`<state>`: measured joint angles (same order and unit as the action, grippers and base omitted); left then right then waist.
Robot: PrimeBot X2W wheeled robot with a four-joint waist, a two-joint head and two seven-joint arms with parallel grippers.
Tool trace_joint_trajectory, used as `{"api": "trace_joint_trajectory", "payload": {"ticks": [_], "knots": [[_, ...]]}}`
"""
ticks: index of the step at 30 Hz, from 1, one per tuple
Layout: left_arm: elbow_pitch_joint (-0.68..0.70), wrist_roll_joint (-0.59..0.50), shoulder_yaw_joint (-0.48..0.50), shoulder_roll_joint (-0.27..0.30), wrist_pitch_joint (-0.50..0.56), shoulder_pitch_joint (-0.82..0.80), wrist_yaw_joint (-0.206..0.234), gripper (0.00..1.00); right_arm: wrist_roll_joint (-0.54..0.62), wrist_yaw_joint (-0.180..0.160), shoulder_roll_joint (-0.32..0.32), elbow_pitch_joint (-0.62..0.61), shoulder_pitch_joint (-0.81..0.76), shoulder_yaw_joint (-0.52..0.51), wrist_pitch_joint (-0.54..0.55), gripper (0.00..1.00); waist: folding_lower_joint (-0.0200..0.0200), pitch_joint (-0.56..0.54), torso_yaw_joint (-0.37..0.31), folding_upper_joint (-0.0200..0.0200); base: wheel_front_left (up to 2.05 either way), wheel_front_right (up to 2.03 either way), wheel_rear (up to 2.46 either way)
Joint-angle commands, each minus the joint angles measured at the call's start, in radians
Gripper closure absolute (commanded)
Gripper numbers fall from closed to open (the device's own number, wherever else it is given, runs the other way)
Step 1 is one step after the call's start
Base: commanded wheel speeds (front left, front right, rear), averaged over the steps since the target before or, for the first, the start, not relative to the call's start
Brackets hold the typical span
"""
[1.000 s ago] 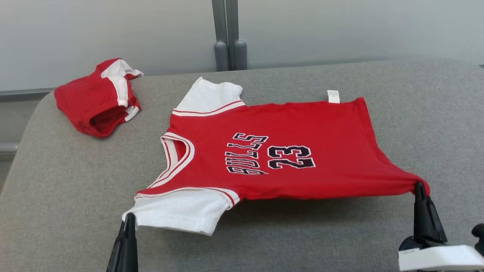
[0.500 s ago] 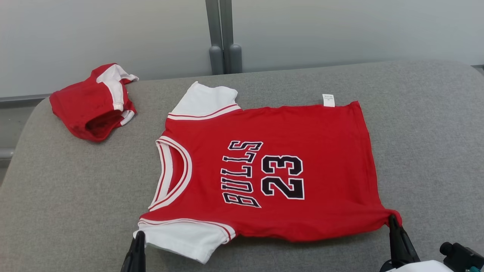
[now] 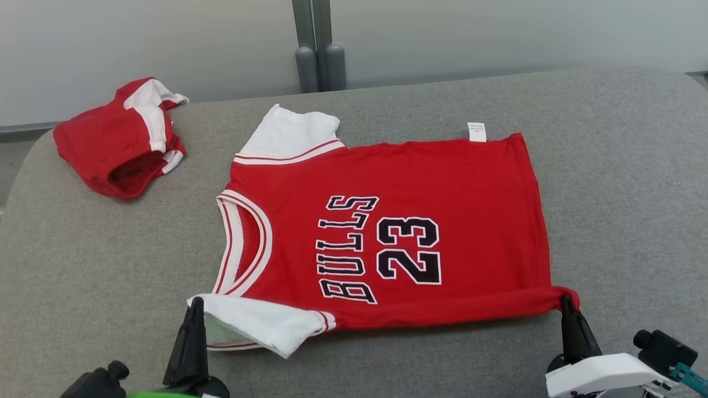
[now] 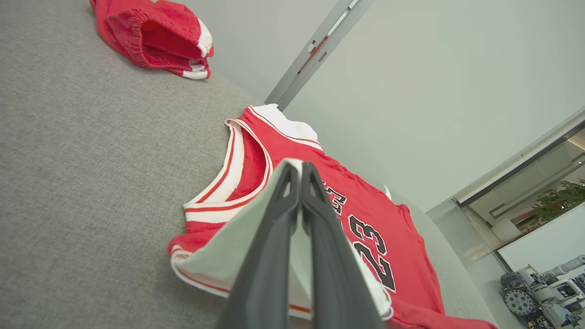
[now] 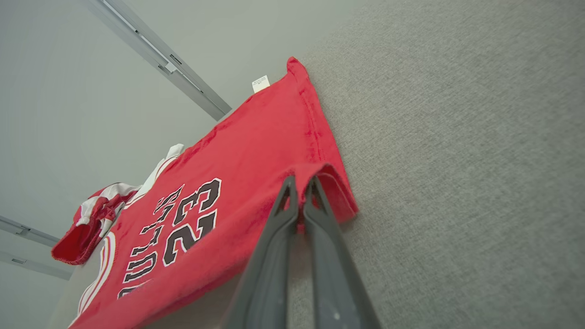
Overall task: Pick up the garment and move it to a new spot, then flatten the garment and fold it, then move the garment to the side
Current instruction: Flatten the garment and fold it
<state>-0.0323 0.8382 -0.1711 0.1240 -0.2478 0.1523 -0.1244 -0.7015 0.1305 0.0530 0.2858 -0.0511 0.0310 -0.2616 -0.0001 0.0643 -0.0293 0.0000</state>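
Grey padded surface [image 3: 83,249]: red jersey [image 3: 470,193] spread face up at middle, long axis left-right, neck toward robot's left, hem toward right. Near white sleeve pinched in clenched left gripper [image 3: 193,303]; near hem corner pinched in clenched right gripper [image 3: 565,298].

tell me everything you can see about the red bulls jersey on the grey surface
The red cotton-looking jersey shirt has white short sleeves, a white-and-red striped neckline, black "BULLS 23" lettering and a small white tag at its far hem corner. It lies mostly flat, print up, on the grey fabric surface, neck toward the robot's left. The left gripper is shut on the near white sleeve, curling it up; the right gripper is shut on the near hem corner, bunching it.
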Motion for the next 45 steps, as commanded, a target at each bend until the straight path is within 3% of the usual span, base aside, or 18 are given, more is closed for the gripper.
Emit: {"api": "trace_joint_trajectory", "payload": {"ticks": [1,13,29,31,34,35,36,37,38,45], "knots": [[-0.029,0.013,0.001,0.0,-0.007,-0.044,-0.007,1.0,0.001,0.0,0.001,0.013,0.023,-0.004,-0.004,1.0,0.0001,0.014,-0.007,0.0,0.0,0.0,0.0],[-0.292,0.005,-0.035,-0.01,-0.017,-0.273,-0.007,1.0,0.006,0.0,-0.002,0.144,0.174,0.007,-0.005,1.0,0.0001,0.056,-0.022,0.0,0.0,0.0,0.0],[-0.491,-0.039,-0.073,-0.019,-0.016,-0.456,-0.007,1.0,-0.001,0.0,-0.002,0.196,0.245,0.029,-0.005,1.0,0.0001,0.087,-0.029,0.0,0.0,0.0,0.0],[-0.514,-0.043,-0.065,-0.023,-0.016,-0.472,-0.008,1.0,-0.004,0.0,-0.002,0.197,0.251,0.032,-0.005,0.76,0.0001,0.09,-0.034,0.0,0.0,0.0,0.0],[-0.543,-0.026,-0.047,-0.032,-0.016,-0.491,-0.008,1.0,-0.015,0.0,-0.002,0.204,0.265,0.036,-0.005,0.0,0.0001,0.095,-0.041,0.0,0.0,0.0,0.0],[-0.548,-0.024,-0.042,-0.033,-0.016,-0.496,-0.008,1.0,-0.013,0.0,-0.002,0.208,0.27,0.036,-0.005,0.0,0.0001,0.097,-0.043,0.0,0.0,0.0,0.0],[-0.551,-0.023,-0.038,-0.034,-0.016,-0.501,-0.008,0.57,-0.011,0.0,-0.002,0.213,0.277,0.037,-0.005,0.0,0.0001,0.099,-0.044,0.0,0.0,0.0,0.0],[-0.555,-0.022,-0.033,-0.036,-0.016,-0.503,-0.008,0.39,-0.011,0.0,-0.002,0.217,0.283,0.039,-0.005,0.0,0.0001,0.101,-0.045,0.0,0.0,0.0,0.0],[-0.556,-0.01,-0.021,-0.041,-0.016,-0.504,-0.008,0.0,-0.014,0.0,-0.002,0.222,0.291,0.042,-0.005,0.0,0.0001,0.103,-0.046,0.0,0.0,0.0,0.0],[-0.518,0.053,0.03,-0.06,-0.016,-0.49,-0.007,0.0,-0.001,0.0,-0.002,0.233,0.336,0.021,-0.005,0.0,0.0001,0.108,-0.038,0.0,0.0,0.0,0.0]]}}
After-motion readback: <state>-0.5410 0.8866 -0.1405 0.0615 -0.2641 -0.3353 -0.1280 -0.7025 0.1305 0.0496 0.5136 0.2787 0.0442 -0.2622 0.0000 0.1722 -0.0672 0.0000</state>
